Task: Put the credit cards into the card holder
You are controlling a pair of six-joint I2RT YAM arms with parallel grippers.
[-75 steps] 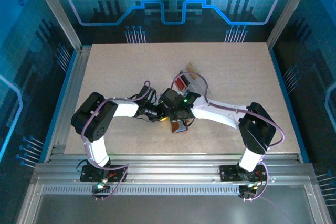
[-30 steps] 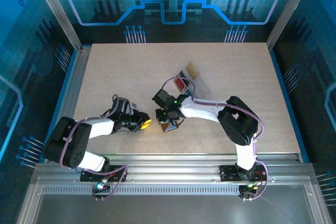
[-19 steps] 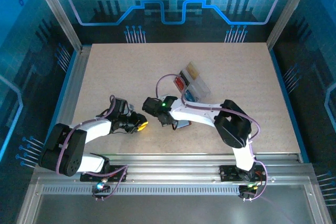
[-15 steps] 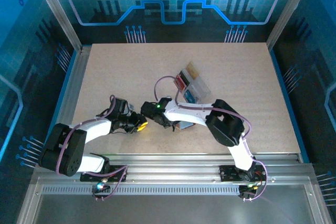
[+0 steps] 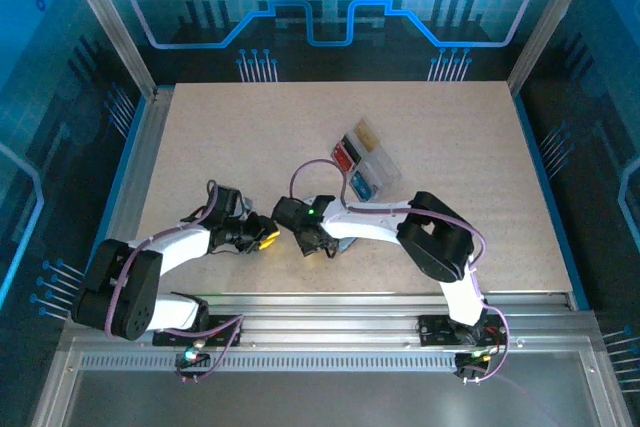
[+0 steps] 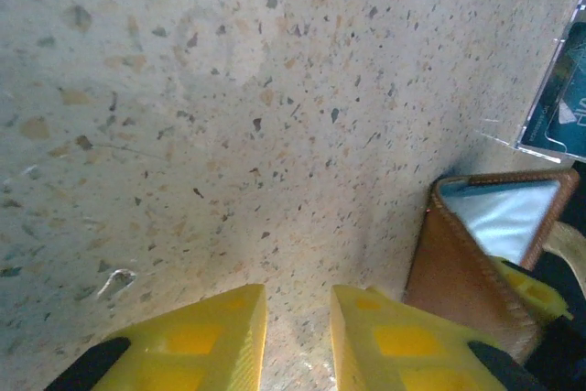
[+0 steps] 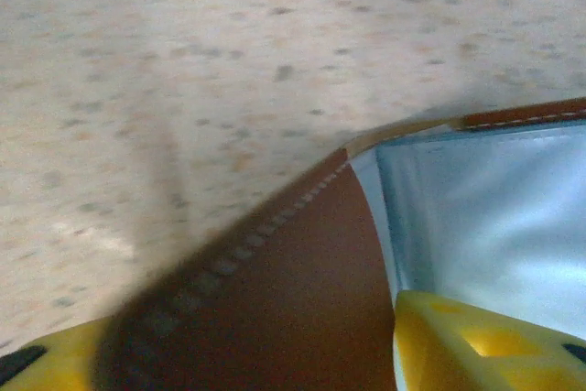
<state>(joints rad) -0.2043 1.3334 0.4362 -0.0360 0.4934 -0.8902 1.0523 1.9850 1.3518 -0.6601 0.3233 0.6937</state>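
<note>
One small brown leather card holder [image 6: 455, 261] lies on the speckled beige table [image 5: 230, 137] at the near centre, opened to a pale blue lining. One clear plastic three-compartment tray [image 5: 390, 162] sits at 1 o'clock from it. The tray holds one red card [image 5: 343, 155], one tan card [image 5: 368, 132] and one bright blue credit card [image 5: 362, 185].

The right gripper [image 7: 247, 336] has its yellow fingers [image 7: 476, 341] spread to either side of the holder's stitched brown cover. Whether they press on it I cannot tell.

The left gripper [image 6: 298, 304], at 9 o'clock from the holder, has its yellow fingers [image 6: 215, 336] nearly together with a slim gap. They hold nothing and hang over bare table.

Open tabletop runs from 9 to 12 o'clock. The holder's edge lies just beside the tray's near corner.
</note>
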